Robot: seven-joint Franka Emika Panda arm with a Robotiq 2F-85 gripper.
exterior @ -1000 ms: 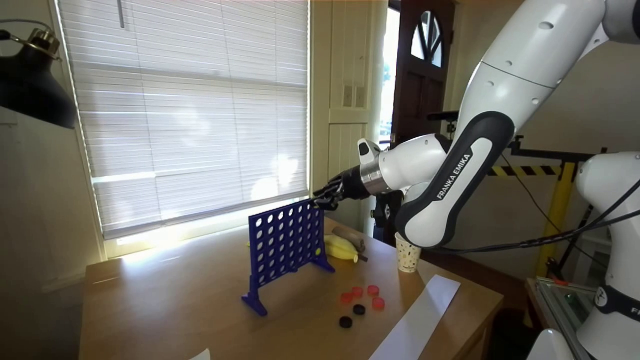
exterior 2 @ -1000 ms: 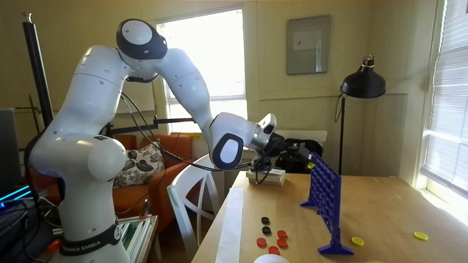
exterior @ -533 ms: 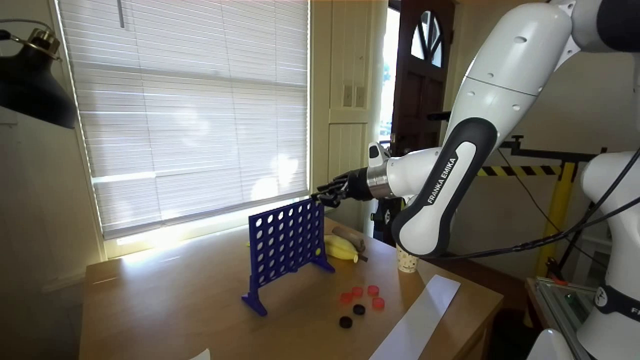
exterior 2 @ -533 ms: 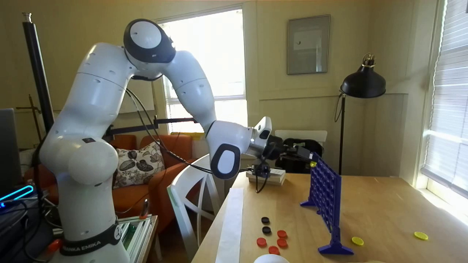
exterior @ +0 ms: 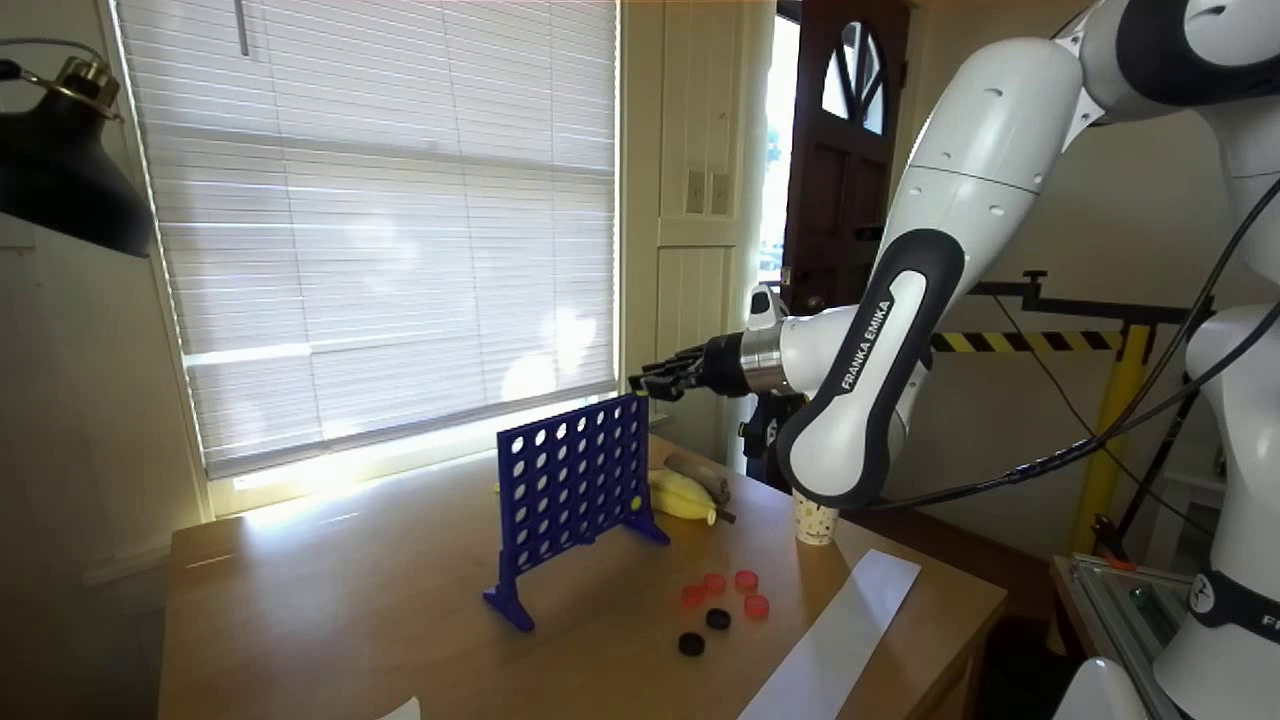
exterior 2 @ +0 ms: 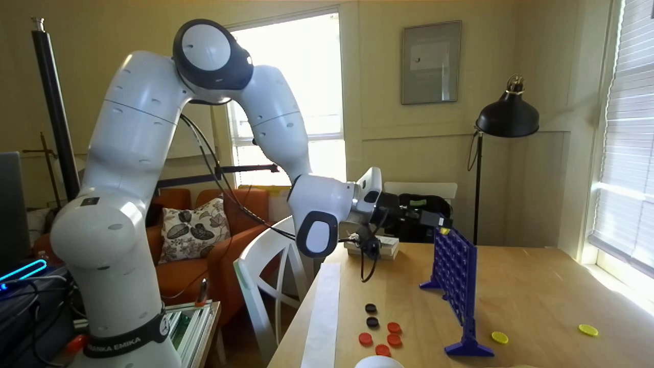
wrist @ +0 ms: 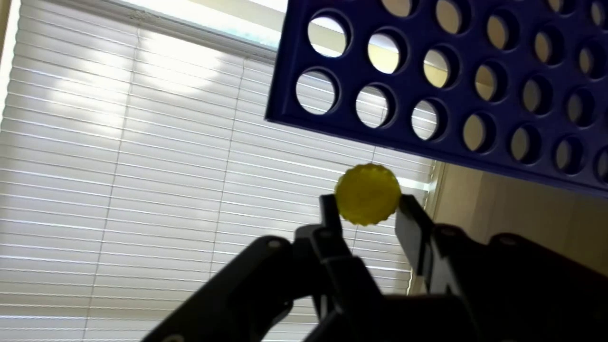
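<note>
My gripper (wrist: 366,204) is shut on a yellow disc (wrist: 367,191), pinched by its edges between the fingertips, its round face toward the wrist camera. A blue upright game rack (wrist: 351,71) with rows of round holes fills the upper right of the wrist view, apart from the disc there. In both exterior views the gripper (exterior: 640,388) hovers at the top edge of the rack (exterior: 507,500). The held disc (exterior 2: 445,231) appears right by that edge in an exterior view; whether they touch I cannot tell.
Red discs (exterior: 757,607) and two black discs (exterior: 718,619) lie before the rack. Two yellow discs (exterior 2: 499,337) rest on its window side. A banana (exterior: 682,495), a patterned cup (exterior: 814,520) and a white strip (exterior: 840,630) share the table; a lamp (exterior 2: 507,115) stands beyond.
The gripper has carried the yellow disc forward to the rack's top edge and levelled out somewhat. The arm's elbow and forearm have shifted along. Rack and loose discs have stayed put.
</note>
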